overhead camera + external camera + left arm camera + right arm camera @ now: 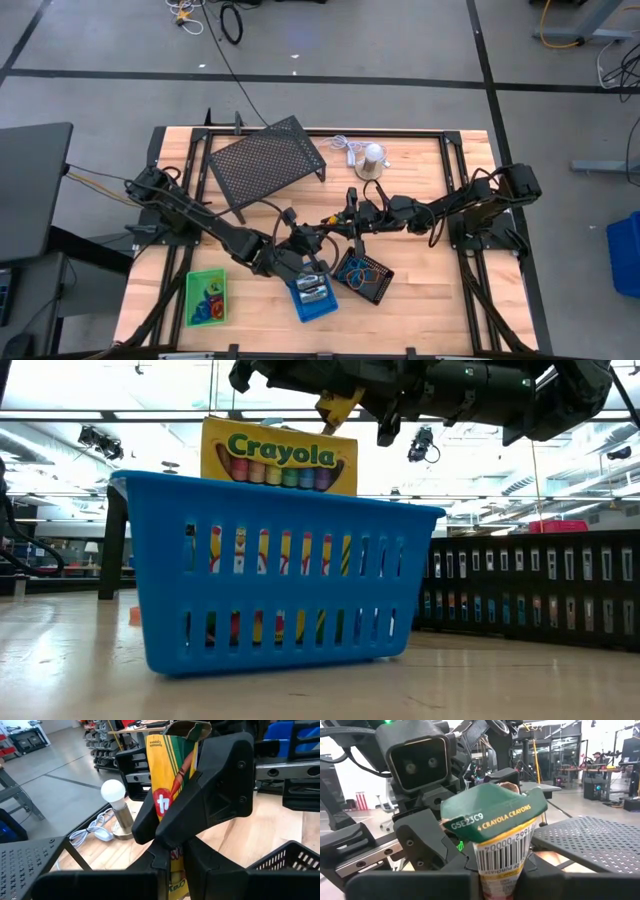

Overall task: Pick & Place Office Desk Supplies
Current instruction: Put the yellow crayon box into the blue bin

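Observations limited to what cannot be verified.

High view: the crayon box [331, 217] between the two arms shows only as a small yellow speck, and both end effectors are too small to judge. Contents of the green tray [206, 297] are coloured blobs, not identifiable. The loops in the black-mesh tray [362, 276] cannot be counted.

Low view: the blue tray [280, 585] hides the lower part of a crayon box standing in it [279, 456]. The arms are cut off by the top edge.

Left wrist view: the other arm's end effector [200, 810] covers much of the box; its lower end is cut off.
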Robot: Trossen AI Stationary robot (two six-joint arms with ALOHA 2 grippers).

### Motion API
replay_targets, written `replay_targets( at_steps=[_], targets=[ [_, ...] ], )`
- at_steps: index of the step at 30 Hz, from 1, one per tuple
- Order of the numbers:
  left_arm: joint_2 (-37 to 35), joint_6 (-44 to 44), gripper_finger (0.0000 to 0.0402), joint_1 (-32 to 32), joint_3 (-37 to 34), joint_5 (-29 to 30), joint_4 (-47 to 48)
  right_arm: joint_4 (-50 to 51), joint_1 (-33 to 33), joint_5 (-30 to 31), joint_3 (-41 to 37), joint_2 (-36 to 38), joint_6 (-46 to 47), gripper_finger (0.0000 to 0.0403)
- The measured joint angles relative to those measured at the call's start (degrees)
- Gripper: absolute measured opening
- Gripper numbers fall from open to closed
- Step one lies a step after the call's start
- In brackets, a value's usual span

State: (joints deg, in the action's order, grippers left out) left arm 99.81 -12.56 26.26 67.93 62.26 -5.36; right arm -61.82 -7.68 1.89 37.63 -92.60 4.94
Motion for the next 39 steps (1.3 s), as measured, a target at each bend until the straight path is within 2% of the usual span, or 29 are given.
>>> replay_targets(
  at_steps=[11,21,27,29,32,35,39],
  targets=[
    [0.0,1.2,0.0031,1.1,0.0,0.3,0.7,0.2,-0.1,-1.5,0.0,0.0,-1.3,0.0040],
    [0.0,5.5,0.0031,5.4,0.1,1.1,-0.3,-0.6,-3.6,-1.3,0.3,-0.1,-9.8,0.0040],
    [0.1,8.0,0.0048,8.1,0.2,1.2,-0.6,-0.5,-3.7,-4.5,0.4,-0.1,-11.7,0.0039],
    [0.1,8.3,0.0048,8.4,0.2,1.6,-0.3,-0.2,-3.5,-5.9,0.3,-0.1,-12.4,0.0028],
    [0.0,8.5,0.0048,9.0,0.0,3.8,1.1,1.3,-3.1,-7.3,-0.3,0.0,-12.5,0.0028],
    [-0.3,7.8,0.0044,9.2,0.0,3.5,1.7,1.8,-3.0,-7.9,-0.2,-0.1,-12.7,0.0028],
    [-0.3,7.0,0.0018,9.1,0.0,4.6,2.5,3.7,-2.7,-7.1,-0.2,0.0,-13.3,0.0028]
  ],
)
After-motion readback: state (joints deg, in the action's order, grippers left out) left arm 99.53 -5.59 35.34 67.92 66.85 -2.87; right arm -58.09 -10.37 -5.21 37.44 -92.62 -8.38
